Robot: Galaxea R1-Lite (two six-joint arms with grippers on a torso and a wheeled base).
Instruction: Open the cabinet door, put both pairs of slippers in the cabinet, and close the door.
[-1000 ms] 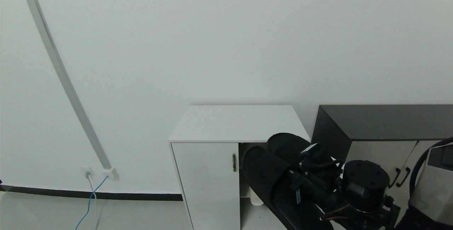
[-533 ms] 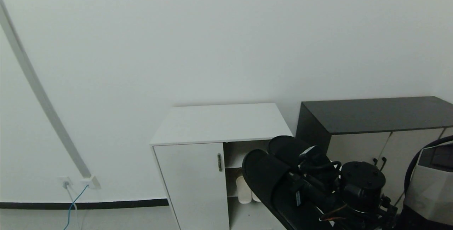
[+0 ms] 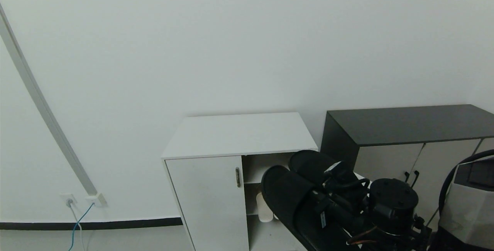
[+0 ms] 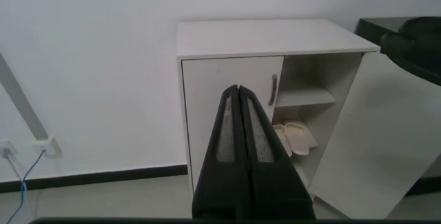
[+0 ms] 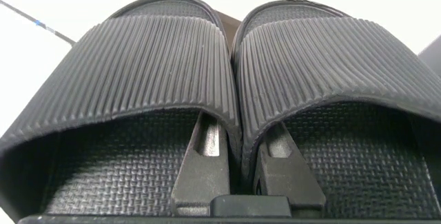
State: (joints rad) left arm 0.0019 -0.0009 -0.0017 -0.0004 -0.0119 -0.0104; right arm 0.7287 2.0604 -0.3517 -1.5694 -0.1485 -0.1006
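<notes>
We're in a plain, office-like room: bare white wall (image 3: 247, 42), white cabinet (image 3: 239, 135), dark sideboard (image 3: 405, 124), wall socket (image 3: 66, 198) above black skirting (image 3: 115, 224).

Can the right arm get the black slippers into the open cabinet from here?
Probably yes: the door stands wide open, the right claw holds the black slippers before the opening, and nothing blocks it.
</notes>
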